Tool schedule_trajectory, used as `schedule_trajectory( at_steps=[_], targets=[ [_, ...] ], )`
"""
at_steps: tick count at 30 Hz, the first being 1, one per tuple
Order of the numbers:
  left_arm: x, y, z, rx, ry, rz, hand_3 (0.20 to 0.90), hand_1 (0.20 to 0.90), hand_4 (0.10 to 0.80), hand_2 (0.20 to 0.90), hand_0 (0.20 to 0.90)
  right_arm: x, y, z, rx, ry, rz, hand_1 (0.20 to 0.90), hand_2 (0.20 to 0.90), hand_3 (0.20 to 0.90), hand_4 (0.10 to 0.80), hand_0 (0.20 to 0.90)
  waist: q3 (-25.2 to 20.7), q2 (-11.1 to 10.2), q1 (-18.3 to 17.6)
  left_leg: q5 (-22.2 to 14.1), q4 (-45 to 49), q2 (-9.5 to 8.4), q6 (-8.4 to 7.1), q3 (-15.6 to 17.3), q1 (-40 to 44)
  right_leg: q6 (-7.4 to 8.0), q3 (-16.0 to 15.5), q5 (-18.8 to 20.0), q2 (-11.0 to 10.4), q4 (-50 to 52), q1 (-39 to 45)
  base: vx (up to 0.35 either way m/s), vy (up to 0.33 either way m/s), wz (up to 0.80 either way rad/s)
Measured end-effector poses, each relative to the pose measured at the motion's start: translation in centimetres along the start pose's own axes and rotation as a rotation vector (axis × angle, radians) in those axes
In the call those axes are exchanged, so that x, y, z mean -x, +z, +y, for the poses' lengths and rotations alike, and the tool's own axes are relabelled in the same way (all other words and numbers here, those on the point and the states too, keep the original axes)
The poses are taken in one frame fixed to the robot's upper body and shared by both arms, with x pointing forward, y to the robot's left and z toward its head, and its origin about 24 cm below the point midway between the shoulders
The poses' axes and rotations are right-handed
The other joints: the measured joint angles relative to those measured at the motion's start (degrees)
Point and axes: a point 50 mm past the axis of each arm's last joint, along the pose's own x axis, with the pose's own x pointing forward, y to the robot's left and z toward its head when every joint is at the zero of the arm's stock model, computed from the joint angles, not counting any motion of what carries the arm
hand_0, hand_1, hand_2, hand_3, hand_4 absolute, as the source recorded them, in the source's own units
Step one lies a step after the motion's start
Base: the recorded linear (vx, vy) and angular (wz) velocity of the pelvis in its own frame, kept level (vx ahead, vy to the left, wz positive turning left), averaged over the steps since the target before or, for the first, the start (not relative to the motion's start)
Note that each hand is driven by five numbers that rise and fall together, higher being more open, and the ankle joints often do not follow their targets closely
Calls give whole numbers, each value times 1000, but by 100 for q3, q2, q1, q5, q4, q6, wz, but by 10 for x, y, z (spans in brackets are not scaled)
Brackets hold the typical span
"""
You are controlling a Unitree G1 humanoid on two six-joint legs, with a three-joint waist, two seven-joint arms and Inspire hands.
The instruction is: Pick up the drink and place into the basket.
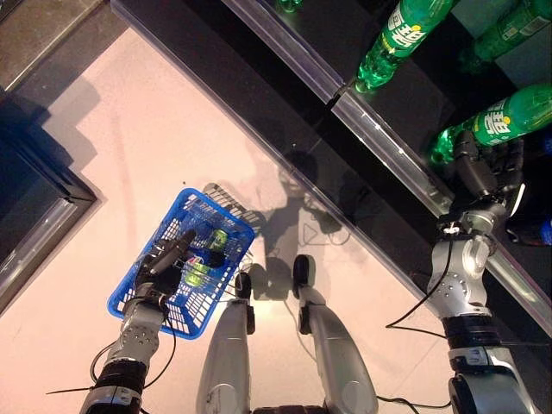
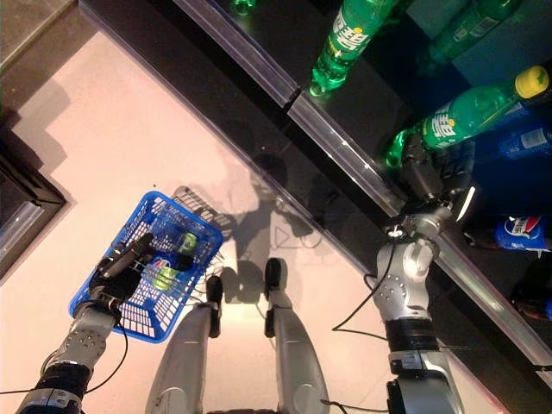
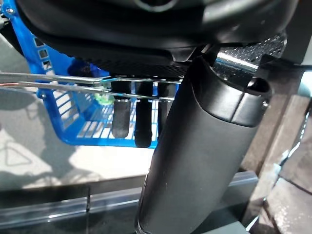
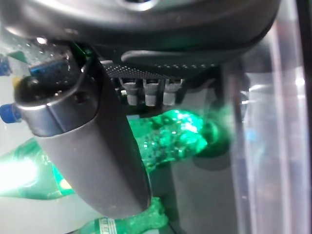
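Farther from the head camera than the right hand, the left hand (image 1: 164, 263) hangs low with its fingers (image 3: 121, 119) hooked over the wire handle (image 3: 58, 80) of the blue basket (image 1: 138, 302), carrying it so its open top is ready to take another drink. Several drinks (image 1: 207, 254) already lie inside, just under that hand; how many, and of what kind, is hard to say because the hand covers part of them. Far from the basket, the right hand (image 1: 483, 168) is pushed up into the dark shelf (image 1: 405, 164) against a green bottle (image 1: 504, 116) standing upright, which I judge to be the drink now wanted. In the right wrist view the thumb (image 4: 83, 146) crosses the green plastic and fingers (image 4: 148, 92) sit just above it, but they have not yet closed on it. Other green bottles (image 1: 401, 34) stand on the shelf beyond that hand, cut off by the view's edge.
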Motion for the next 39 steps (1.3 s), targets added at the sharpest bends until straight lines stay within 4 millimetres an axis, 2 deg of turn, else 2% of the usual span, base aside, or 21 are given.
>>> schedule_trajectory(
  at_steps=[6, 16, 28, 29, 30, 31, 39],
  targets=[
    [-1, 0, 0, 18, 4, 3, 200, 300, 100, 300, 300, -13, 10, 6, 16, 8, -37, 900, 900, 900, 800, 900, 2, 8, -11, 101, -153, -50, 6, 15, -3, -5, -7, -2, -72, 14, -82, -2, 5, 0],
    [-6, 2, -14, -3, -36, 12, 200, 300, 100, 300, 300, -31, 22, 12, 37, -21, -82, 900, 900, 900, 800, 900, 4, 56, -2, 177, -206, -97, 7, 18, -185, -19, -16, -12, -105, 154, -357, -1, 6, 1],
    [-8, -1, -18, -17, -50, 26, 200, 300, 100, 300, 300, -38, 29, 10, 87, -21, -110, 900, 900, 900, 800, 900, 8, 119, -10, 264, -204, -171, 22, 18, -225, -24, -13, -95, -195, 420, -505, 2, 4, 1],
    [-8, -1, -18, -17, -50, 26, 200, 300, 100, 300, 300, -38, 29, 10, 97, -20, -113, 585, 585, 532, 432, 585, 8, 119, -9, 268, -203, -174, 21, 19, -226, -25, -12, -95, -196, 424, -508, 0, 0, 0],
    [-8, -1, -18, -15, -50, 26, 200, 300, 100, 300, 300, -39, 29, 10, 112, -21, -117, 316, 316, 219, 119, 316, 9, 122, -8, 273, -203, -177, 22, 21, -232, -25, -10, -95, -200, 434, -521, 0, 0, 0],
    [-8, -1, -19, -14, -51, 26, 200, 300, 100, 300, 300, -40, 29, 10, 113, -20, -117, 300, 300, 200, 100, 300, 9, 126, -9, 274, -203, -179, 22, 21, -236, -25, -10, -95, -201, 435, -525, 0, 0, 0],
    [-8, 0, -20, -10, -55, 25, 200, 300, 100, 300, 300, -42, 31, 12, 151, -23, -127, 300, 300, 200, 100, 300, 14, 146, -15, 279, -189, -230, 23, 21, -248, -25, -5, -160, -231, 622, -620, 0, 0, 0]
  ],
)
